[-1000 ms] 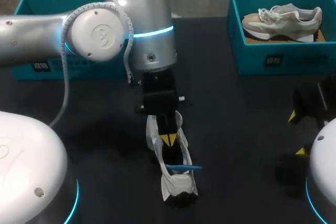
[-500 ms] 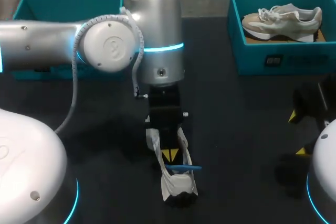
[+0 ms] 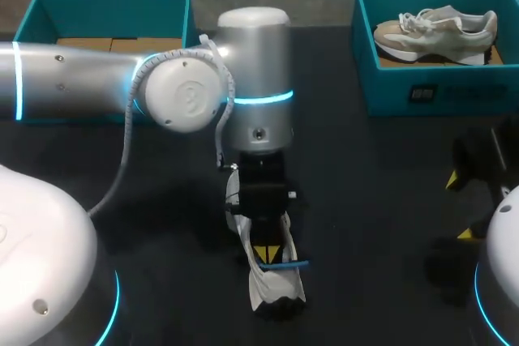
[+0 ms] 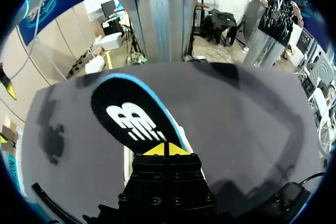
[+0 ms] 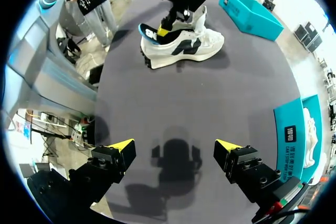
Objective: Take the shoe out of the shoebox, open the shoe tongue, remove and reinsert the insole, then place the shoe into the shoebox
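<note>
Left hand [image 3: 264, 254] is down at the white shoe [image 3: 274, 291], fingers pinched tight together. The yellow tips are right against the black, blue-edged insole [image 4: 131, 119], which pokes up out of the shoe's opening. The shoe stands on its sole on the bench [image 3: 365, 200], front and centre, well apart from the teal shoebox [image 3: 40, 7] at far left. My right hand [image 5: 175, 148] hangs wide open above bare bench. Another shoe [image 3: 434, 26] lies in the far-right box [image 3: 454, 87].
</note>
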### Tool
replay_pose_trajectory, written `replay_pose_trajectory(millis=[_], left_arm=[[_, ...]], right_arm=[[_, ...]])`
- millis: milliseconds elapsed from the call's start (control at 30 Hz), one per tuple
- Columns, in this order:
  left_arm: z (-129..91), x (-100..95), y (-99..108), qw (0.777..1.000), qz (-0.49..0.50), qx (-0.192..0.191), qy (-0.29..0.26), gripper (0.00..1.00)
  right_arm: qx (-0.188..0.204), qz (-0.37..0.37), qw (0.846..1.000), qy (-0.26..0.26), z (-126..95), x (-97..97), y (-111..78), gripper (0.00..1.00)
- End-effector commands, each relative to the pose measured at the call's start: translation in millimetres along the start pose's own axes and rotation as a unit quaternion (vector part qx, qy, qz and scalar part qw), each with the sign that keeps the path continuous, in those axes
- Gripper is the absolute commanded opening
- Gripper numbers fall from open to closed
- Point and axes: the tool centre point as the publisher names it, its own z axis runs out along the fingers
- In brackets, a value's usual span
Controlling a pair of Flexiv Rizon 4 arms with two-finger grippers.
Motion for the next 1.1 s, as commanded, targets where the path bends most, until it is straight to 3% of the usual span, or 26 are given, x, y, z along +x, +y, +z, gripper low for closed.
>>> replay_pose_trajectory(millis=[33,233,500,867,967,1100], left_arm=[[18.1,-11.9,6.5,1.000,-0.004,-0.012,0.016,0.00],[29.0,-10.1,18.6,0.999,-0.005,-0.029,0.017,0.00],[41.4,-7.1,41.8,0.996,-0.023,-0.087,0.017,0.00],[10.2,3.0,60.3,0.986,-0.048,-0.157,-0.004,0.00],[-3.3,4.1,56.8,0.988,-0.046,-0.150,-0.017,0.00],[-15.4,1.4,41.0,0.994,-0.027,-0.101,-0.020,0.00]], right_arm=[[0.001,0.000,1.000,-0.002,0.4,2.1,-0.7,1.00],[0.001,0.000,1.000,-0.002,0.4,2.1,-0.7,1.00],[0.001,0.000,1.000,-0.002,0.4,2.1,-0.7,1.00],[0.001,0.000,1.000,-0.002,0.4,2.1,-0.7,1.00],[0.001,0.000,1.000,-0.002,0.4,2.1,-0.7,1.00],[0.001,0.000,1.000,-0.002,0.4,2.1,-0.7,1.00]])
